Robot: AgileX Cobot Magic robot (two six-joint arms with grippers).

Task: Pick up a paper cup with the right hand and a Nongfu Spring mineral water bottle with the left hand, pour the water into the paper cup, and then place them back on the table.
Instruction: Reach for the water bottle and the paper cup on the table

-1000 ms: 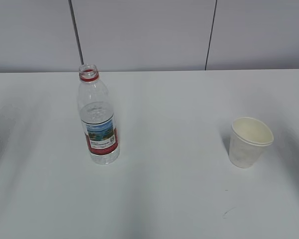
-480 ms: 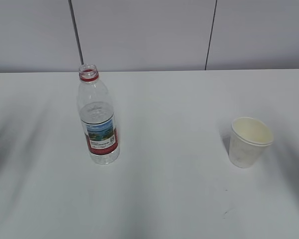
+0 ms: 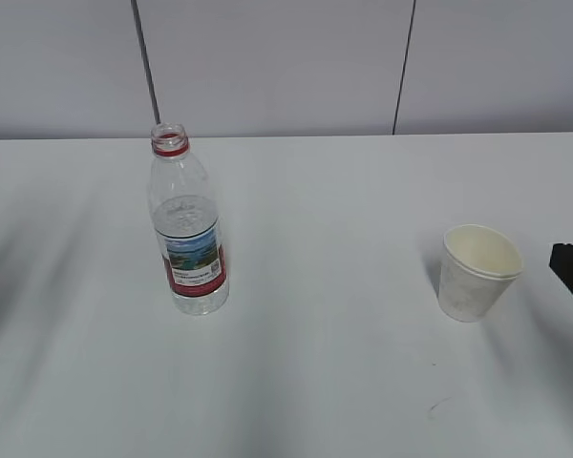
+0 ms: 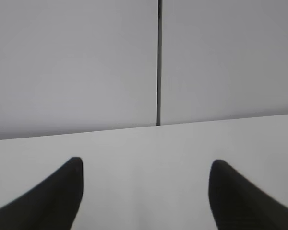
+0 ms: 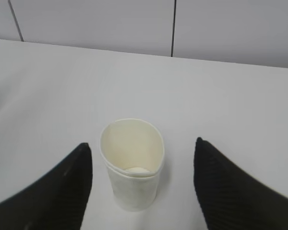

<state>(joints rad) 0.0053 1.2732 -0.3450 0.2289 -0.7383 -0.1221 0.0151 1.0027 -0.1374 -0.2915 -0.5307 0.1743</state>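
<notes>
So far I have nothing grasped: bottle (image 3: 188,234) and paper cup (image 3: 477,271) stand apart on the counter (image 3: 334,363), right pincer (image 5: 143,184) spread, still clear of the cup, left pincer (image 4: 145,191) spread, empty.

Light is even and diffuse. Soft grey shadows streak my table (image 3: 344,191). My left gripper (image 4: 144,191) fingertips read blurred; no glare anywhere.

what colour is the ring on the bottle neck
Red, clearest in the exterior view on the bottle neck ring.
</notes>
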